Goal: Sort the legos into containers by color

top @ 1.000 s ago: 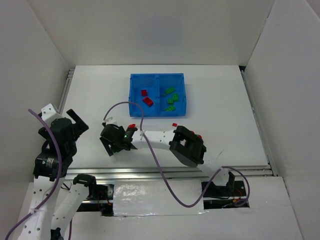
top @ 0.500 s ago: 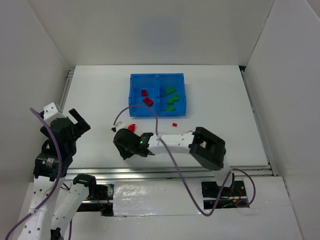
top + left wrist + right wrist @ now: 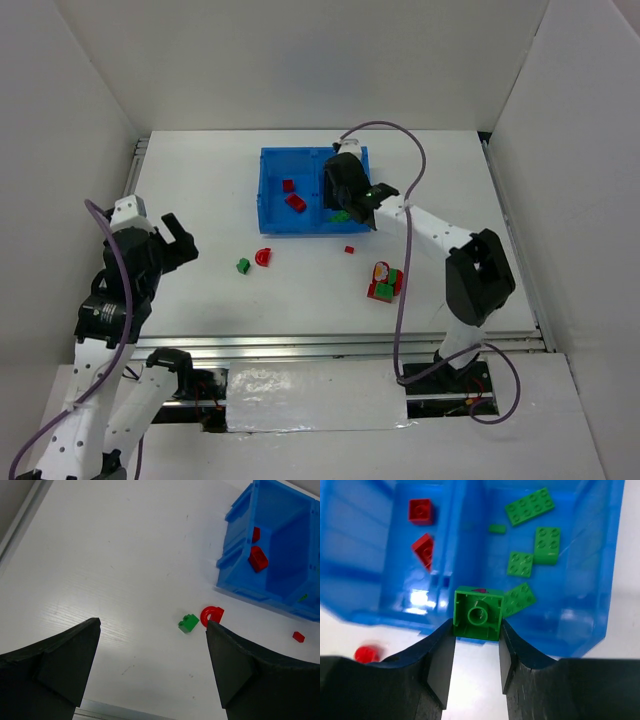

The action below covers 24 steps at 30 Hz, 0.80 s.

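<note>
Pinching a green brick (image 3: pixel 478 614), the right gripper (image 3: pixel 477 636) hangs at the blue tray's (image 3: pixel 592 570) near wall, over the compartment (image 3: pixel 570 600) of green legos (image 3: pixel 530 507), likely to drop it among its own colour. The left gripper (image 3: pixel 152 626) waits wide open, short of a loose green brick (image 3: pixel 188 623) and red curved piece (image 3: pixel 212 615). A second ago the right arm reached low beside that piece, not at the tray.

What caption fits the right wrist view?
Right gripper holding a square green plastic brick over the translucent blue plastic tray's compartment of green bricks.
</note>
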Motion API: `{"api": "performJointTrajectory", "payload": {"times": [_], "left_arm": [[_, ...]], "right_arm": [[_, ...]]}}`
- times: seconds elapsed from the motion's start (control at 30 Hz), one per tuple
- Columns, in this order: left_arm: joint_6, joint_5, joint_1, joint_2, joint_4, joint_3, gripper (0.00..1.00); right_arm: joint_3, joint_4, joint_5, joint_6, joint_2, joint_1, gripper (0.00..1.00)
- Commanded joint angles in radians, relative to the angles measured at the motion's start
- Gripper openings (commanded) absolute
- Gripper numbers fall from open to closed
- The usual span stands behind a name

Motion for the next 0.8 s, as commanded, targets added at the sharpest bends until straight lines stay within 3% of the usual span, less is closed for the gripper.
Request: {"api": "performJointTrajectory", "payload": {"times": [0.0, 0.1, 0.2, 0.23, 0.33, 0.43, 0.53, 0.67, 0.77], "left_arm": [[0.037, 0.056, 0.003, 0.003, 0.061, -0.004, 0.99], [0.039, 0.065, 0.003, 0.031, 0.056, 0.000, 0.99], [0.041, 0.068, 0.003, 0.046, 0.052, 0.003, 0.99], [0.044, 0.073, 0.003, 0.049, 0.052, 0.005, 0.99], [0.047, 0.085, 0.005, 0.058, 0.056, 0.000, 0.99], [0.051, 0.104, 0.003, 0.077, 0.062, -0.001, 1.00], [0.053, 0.184, 0.005, 0.139, 0.087, -0.007, 0.99], [-0.016, 0.341, 0.003, 0.348, 0.059, 0.043, 0.99], [-0.096, 0.398, -0.010, 0.491, 0.145, 0.010, 1.00]], "right_arm": [[0.117, -0.035, 0.002, -0.055, 0.072, -0.035, 0.26], [0.262, -0.095, 0.027, -0.060, 0.154, -0.064, 0.33], [0.336, -0.146, 0.038, -0.064, 0.221, -0.079, 0.64], [0.380, -0.175, 0.055, -0.063, 0.246, -0.082, 0.79], [0.422, -0.207, 0.074, -0.063, 0.246, -0.082, 0.92], [0.376, -0.198, 0.060, -0.057, 0.177, -0.079, 0.99], [0.277, -0.183, 0.045, -0.035, 0.064, -0.040, 1.00], [0.057, -0.100, -0.047, 0.003, -0.137, -0.006, 1.00], [-0.107, -0.028, -0.184, 0.020, -0.286, 0.002, 0.99]]}}
